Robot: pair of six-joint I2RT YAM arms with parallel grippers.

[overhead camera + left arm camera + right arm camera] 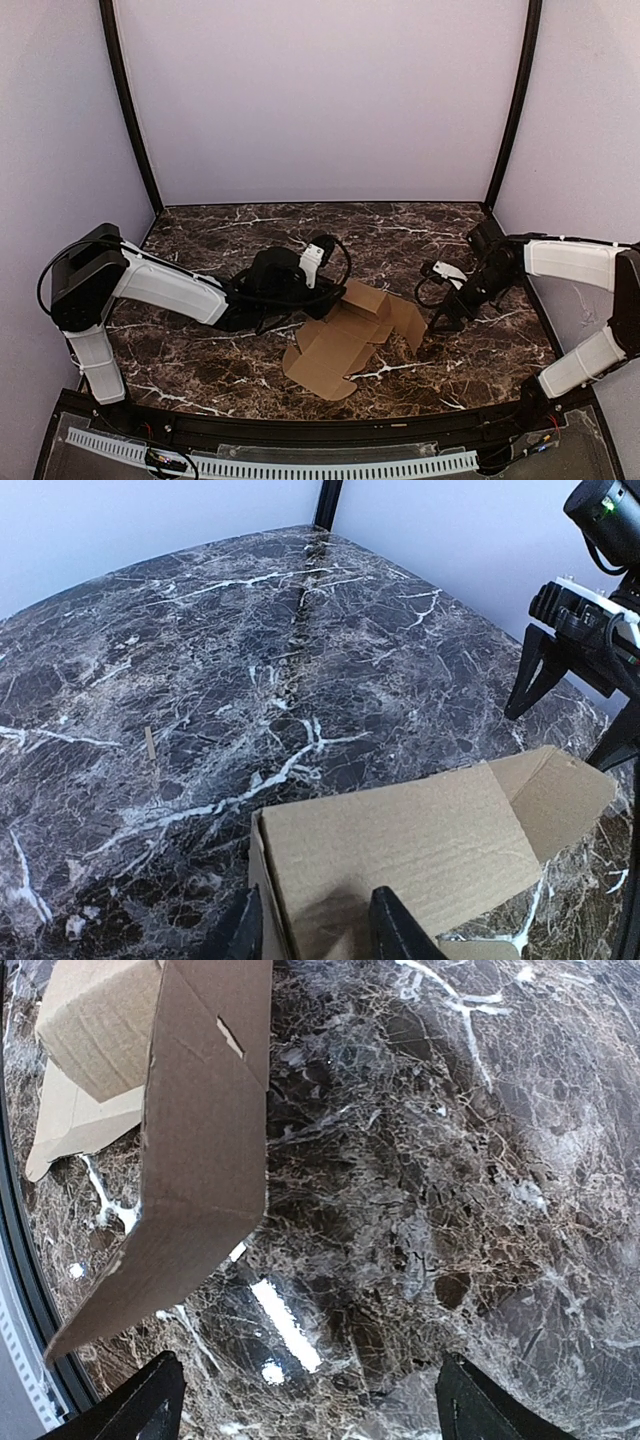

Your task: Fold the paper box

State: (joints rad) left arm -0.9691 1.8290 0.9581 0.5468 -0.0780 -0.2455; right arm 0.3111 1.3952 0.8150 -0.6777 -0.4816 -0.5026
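Straddling a raised wall of the half-folded paper box [345, 335] at the middle of the table [200, 350], the left gripper [318, 930] stands parted, likely to pinch that wall upright. Right of the middle, the right gripper [315, 1405] hangs spread and empty, apparently waiting to help fold.

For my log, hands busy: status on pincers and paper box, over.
Left pincer astride paper box wall, grip unclear. Right pincer open, empty, beside it. Box partly folded; nothing blocking.

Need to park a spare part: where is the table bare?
Bare: the far strip of table along the back wall, and the near-left patch between the left arm and the front edge. Crowded: centre-right, left end effector and right end effector flanking the paper box.
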